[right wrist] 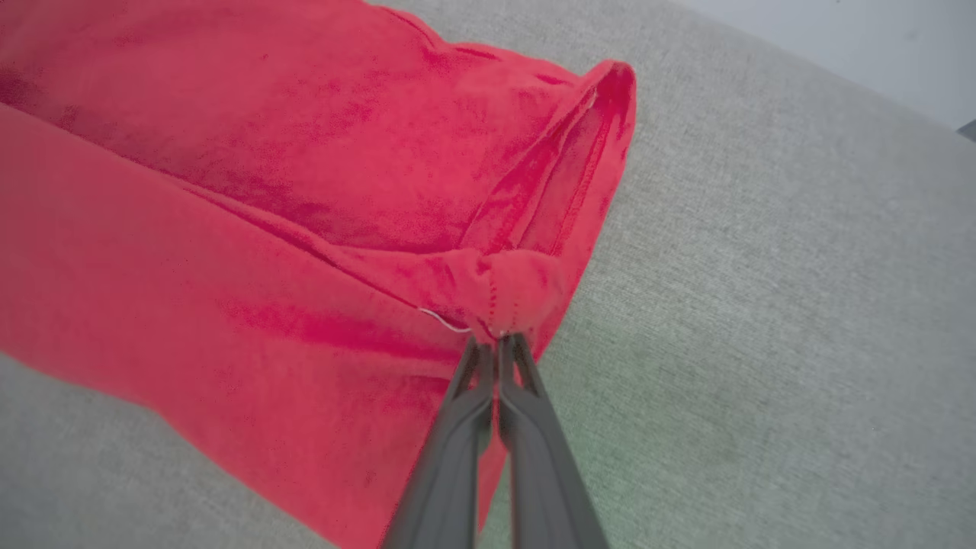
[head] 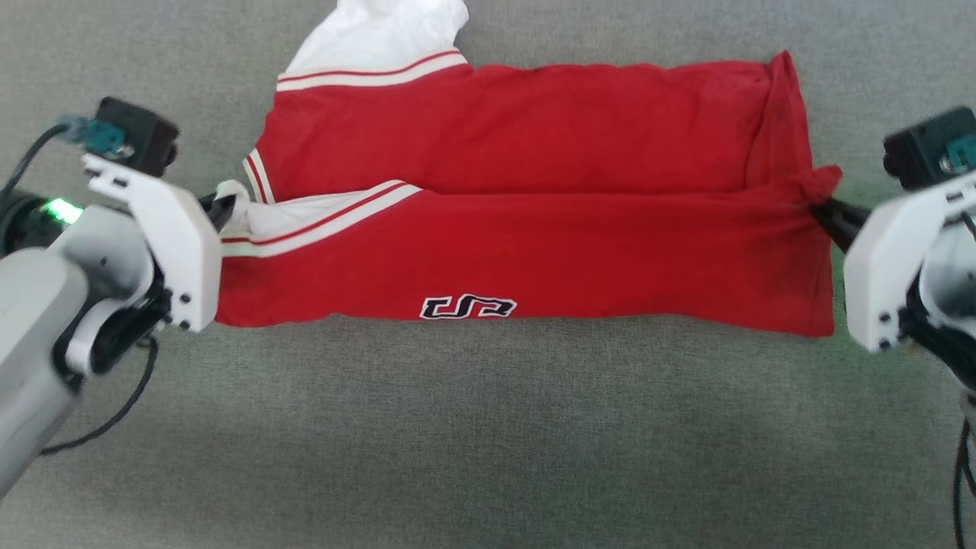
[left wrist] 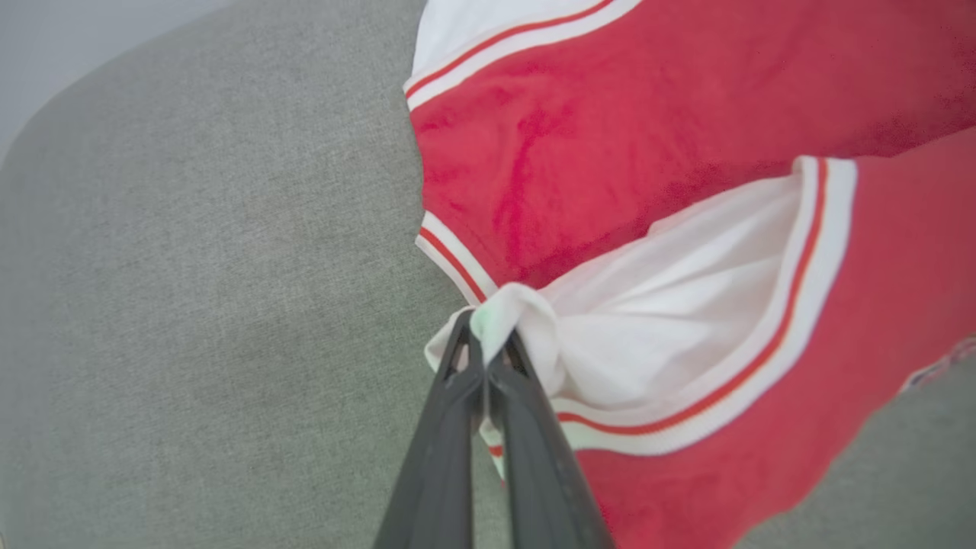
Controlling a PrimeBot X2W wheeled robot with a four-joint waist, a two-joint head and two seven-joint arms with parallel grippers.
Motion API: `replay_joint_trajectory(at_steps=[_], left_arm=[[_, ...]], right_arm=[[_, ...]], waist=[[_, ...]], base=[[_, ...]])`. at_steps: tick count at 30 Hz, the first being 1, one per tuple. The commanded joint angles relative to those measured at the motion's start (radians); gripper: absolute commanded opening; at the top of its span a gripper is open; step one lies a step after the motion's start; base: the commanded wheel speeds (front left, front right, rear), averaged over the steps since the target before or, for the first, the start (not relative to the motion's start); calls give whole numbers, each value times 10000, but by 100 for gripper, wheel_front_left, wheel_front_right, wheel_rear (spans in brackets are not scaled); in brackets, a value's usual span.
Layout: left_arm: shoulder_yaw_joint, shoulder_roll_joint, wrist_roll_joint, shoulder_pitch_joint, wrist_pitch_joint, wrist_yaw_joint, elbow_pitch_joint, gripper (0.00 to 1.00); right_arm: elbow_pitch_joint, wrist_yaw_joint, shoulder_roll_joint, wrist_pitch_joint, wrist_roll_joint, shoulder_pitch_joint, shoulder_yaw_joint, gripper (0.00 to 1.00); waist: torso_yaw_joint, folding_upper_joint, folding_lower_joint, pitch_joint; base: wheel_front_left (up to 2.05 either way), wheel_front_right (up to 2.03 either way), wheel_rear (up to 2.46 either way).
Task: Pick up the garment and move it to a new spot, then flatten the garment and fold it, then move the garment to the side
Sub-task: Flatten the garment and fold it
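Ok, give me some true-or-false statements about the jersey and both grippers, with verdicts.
1. The left gripper pinches white fabric of the garment. True.
2. The right gripper hangs open above the garment. False: it is shut on a bunched red corner.
3. The garment lies on a grey fabric surface. True.
4. The garment is spread out in a single layer. False: it is folded lengthwise, one layer over another.
5. A white-outlined black mark shows at its near edge. True.

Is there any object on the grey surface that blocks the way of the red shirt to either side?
Nothing visible does. The jaws of the left gripper and the right gripper are shut on the garment, and no object lies on the grey surface around it.
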Motion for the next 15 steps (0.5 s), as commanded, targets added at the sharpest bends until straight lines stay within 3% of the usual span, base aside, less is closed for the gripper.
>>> replay_joint_trajectory(at_steps=[1, 5, 12, 13, 15], left_arm=[[-65, -186, 258, -272, -58, -162, 423, 0], [-232, -1161, 202, -834, -193, -965, 2245, 0], [-419, -2357, -17, -1443, -85, -1983, 4896, 0], [-417, -2495, -87, -1453, 6, -2064, 5228, 16], [-399, -2693, -249, -1517, 138, -2183, 5777, 30]], right_arm=[[341, -29, 3, -180, -47, -294, 77, 0], [1747, -27, 134, -622, -2, -1173, 636, 0], [3677, -32, 187, -937, 180, -2076, 1542, 0], [3872, -32, 193, -927, 214, -2177, 1661, 2], [4145, -32, 215, -967, 256, -2340, 1855, 24]], waist=[[3, -1, 0, 161], [-24, -1, 0, 426], [-91, -1, 0, 649], [-101, -1, 0, 656], [-129, -1, 0, 640]], base=[[0, 0, 0], [0, 0, 0], [0, 0, 0], [0, 0, 0], [0, 0, 0]])
